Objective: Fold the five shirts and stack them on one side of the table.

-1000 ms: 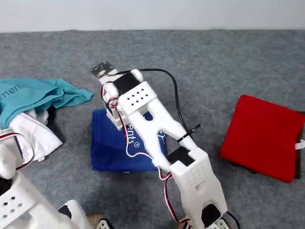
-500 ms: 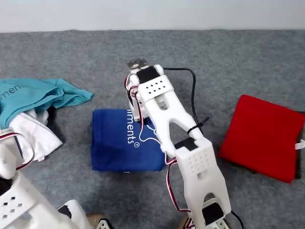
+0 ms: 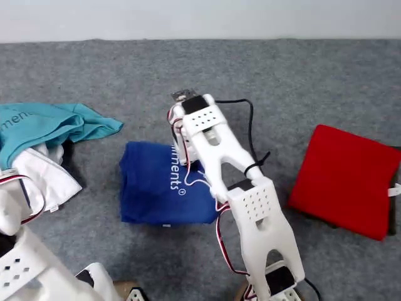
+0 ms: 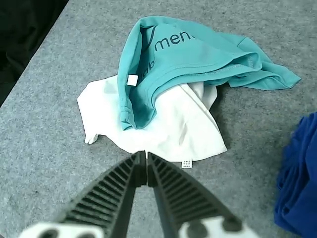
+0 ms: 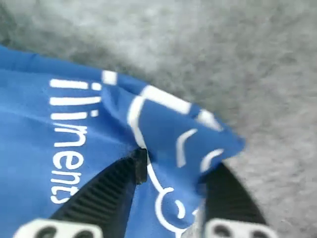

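Observation:
A folded blue shirt [image 3: 153, 185] with white print lies mid-table. My right gripper [image 3: 180, 149] is at its far right corner, and the right wrist view has its fingers [image 5: 124, 173] closing around a raised fold of the blue shirt [image 5: 74, 129]. A crumpled teal shirt [image 3: 47, 124] lies partly over a white shirt [image 3: 44, 172] at the left. A folded red shirt [image 3: 344, 179] rests at the right. My left gripper [image 4: 147, 157] hangs shut and empty above the carpet, just short of the white shirt's [image 4: 168, 124] near edge; the teal shirt [image 4: 188, 59] lies beyond.
Grey carpet [image 3: 301, 88] covers the table. The left arm's white base [image 3: 25, 263] fills the near left corner. A dark cloth edge [image 3: 395, 194] peeks out beside the red shirt. The table's left edge [image 4: 29, 64] drops off into dark.
The right arm swung right along the blue shirt's far edge, then settled onto its far right corner. The shirt's far edge has bunched a little. The left arm kept still.

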{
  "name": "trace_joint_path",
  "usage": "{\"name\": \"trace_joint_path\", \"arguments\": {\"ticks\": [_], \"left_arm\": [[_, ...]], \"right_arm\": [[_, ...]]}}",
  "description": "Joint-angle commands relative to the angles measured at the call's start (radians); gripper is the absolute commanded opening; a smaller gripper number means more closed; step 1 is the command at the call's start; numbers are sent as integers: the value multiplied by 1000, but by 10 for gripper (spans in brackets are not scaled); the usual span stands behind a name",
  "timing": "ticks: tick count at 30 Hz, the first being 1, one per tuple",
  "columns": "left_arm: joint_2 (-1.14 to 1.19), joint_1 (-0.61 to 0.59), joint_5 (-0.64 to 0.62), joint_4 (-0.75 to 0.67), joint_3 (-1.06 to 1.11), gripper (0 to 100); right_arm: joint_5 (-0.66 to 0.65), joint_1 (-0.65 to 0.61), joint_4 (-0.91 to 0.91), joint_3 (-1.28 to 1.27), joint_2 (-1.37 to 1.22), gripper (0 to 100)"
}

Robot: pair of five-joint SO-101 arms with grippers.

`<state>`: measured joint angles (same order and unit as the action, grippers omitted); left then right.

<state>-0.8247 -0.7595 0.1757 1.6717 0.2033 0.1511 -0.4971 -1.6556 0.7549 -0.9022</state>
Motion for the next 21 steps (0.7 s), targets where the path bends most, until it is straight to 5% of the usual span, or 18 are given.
{"name": "trace_joint_path", "arguments": {"ticks": [1,5,14,21], "left_arm": [[-14,0,-11,3,-2,15],[-14,2,-11,2,-2,15],[-14,2,-11,2,-2,15],[-14,101,-11,9,-2,15]], "right_arm": [[-54,56,7,8,13,7],[-133,130,-27,8,13,10],[-586,349,-27,221,5,9],[-957,321,22,354,-1,9]]}}
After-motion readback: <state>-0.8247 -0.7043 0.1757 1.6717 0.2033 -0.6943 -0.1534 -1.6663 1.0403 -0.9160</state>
